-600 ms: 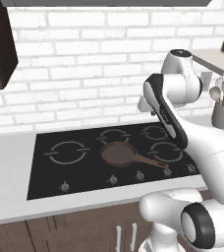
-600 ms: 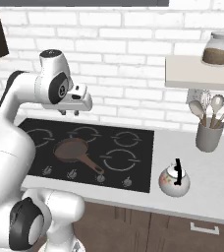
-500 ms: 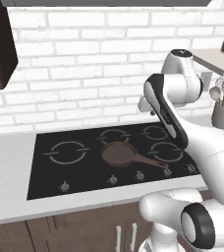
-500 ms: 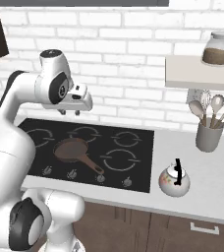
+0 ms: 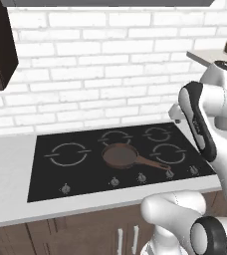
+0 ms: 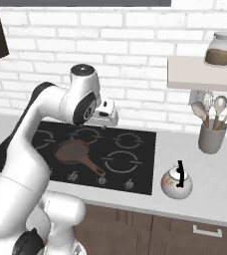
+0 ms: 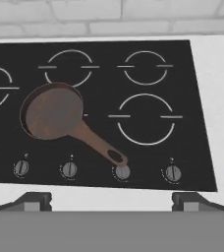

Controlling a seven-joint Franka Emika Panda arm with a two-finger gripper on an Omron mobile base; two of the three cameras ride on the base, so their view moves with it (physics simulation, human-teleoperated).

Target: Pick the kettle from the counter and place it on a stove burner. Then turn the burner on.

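Hand view: tool (image 7: pixel 112 201) spread, high above frying pan (image 7: pixel 53 112); kettle (image 6: pixel 176 181) on counter (image 6: pixel 220 184).

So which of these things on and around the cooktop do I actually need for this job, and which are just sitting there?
Needed:
- kettle, on the counter right of the cooktop
- large stove burner, at the left end
- control knobs along the front edge
- gripper, above the cooktop, jaws wide apart

Just lying about:
- frying pan
- utensil holder
- glass jar on the shelf
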